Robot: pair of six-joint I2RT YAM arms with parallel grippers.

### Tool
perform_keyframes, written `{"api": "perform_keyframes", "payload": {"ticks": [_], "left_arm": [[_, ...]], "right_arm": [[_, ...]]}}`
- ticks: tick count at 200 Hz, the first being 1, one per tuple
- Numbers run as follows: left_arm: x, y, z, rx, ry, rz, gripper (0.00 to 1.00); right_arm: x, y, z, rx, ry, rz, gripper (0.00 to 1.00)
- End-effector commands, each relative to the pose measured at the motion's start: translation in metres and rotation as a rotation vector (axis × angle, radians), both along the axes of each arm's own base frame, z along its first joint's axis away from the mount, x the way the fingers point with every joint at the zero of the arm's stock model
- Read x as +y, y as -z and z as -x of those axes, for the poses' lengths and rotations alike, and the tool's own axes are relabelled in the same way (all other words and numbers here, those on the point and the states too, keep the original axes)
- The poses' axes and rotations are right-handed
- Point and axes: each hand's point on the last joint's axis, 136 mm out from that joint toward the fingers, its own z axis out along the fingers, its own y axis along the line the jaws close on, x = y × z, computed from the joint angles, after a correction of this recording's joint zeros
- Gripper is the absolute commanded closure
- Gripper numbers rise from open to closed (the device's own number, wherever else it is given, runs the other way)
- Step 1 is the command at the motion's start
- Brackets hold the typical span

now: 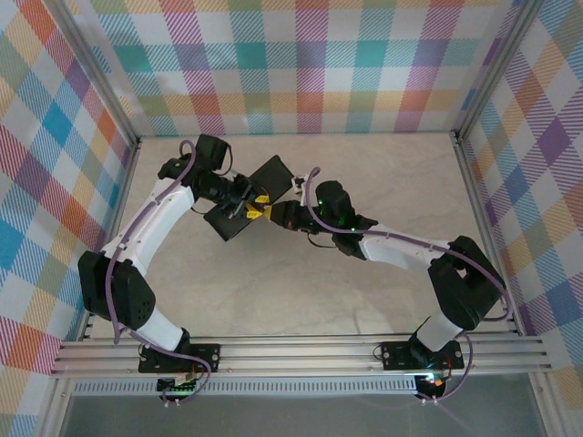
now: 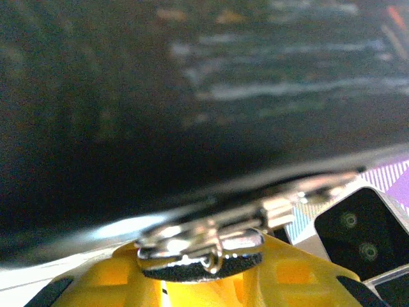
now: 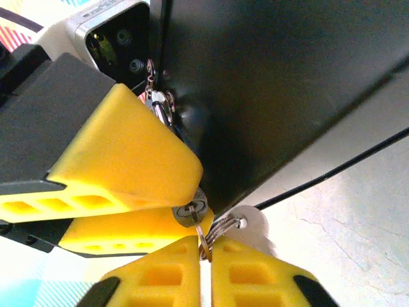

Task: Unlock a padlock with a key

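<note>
**Black box** [image 1: 235, 224]: recorded above the table [image 1: 301, 291], near the middle, between the two arms. In the right wrist view its dark side [image 3: 275, 83] is seen close up, tilted across the picture.

**Padlock** [image 3: 192, 210]: a small silver-grey metal body is noted at the edge of the box, close against the box wall. In the left wrist view it is seen as a blurred chrome piece [image 2: 201, 246] lying just under the box's rim. Finer detail cannot be made out.

**Left fingers** [image 3: 184, 189]: yellow, drawn nearly together, with the padlock clamped between them. From above they are seen at the box's right edge [image 1: 259, 201].

**Key** [image 3: 206, 238]: a tiny bunch of thin silver-grey metal pieces joined on a ring. It is located at the lower corner of the box, directly below the padlock. One thin blade is pointed up at the padlock's underside. Whether it is inserted cannot be told.

**Right fingers** [image 3: 212, 257]: yellow, pressed flat against each other, with the key pinched in the seam and the ring left hanging free beside the tips. From above they are seen just right of the left fingers [image 1: 276, 216].
</note>
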Motion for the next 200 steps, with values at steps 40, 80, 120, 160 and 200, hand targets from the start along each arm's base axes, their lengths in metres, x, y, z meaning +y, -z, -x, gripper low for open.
{"api": "perform_keyframes", "payload": {"ticks": [40,80,120,160,200], "left_arm": [[-0.015,-0.021,0.005,-0.193,0.203,0.083,1.00],[-0.016,-0.021,-0.001,-0.356,0.280,0.074,1.00],[-0.020,-0.024,-0.011,-0.495,0.293,0.097,1.00],[-0.026,-0.025,-0.019,-0.603,0.312,0.146,1.00],[-0.032,-0.033,-0.029,-0.696,0.301,0.193,1.00]], "right_arm": [[0.008,-0.052,-0.002,0.048,0.012,-0.270,1.00],[0.002,-0.064,-0.002,0.091,0.033,-0.395,1.00],[-0.007,-0.086,-0.001,0.067,0.051,-0.493,1.00],[-0.014,-0.093,-0.002,0.096,0.079,-0.545,1.00],[-0.009,-0.109,-0.007,0.158,0.050,-0.641,1.00]]}}
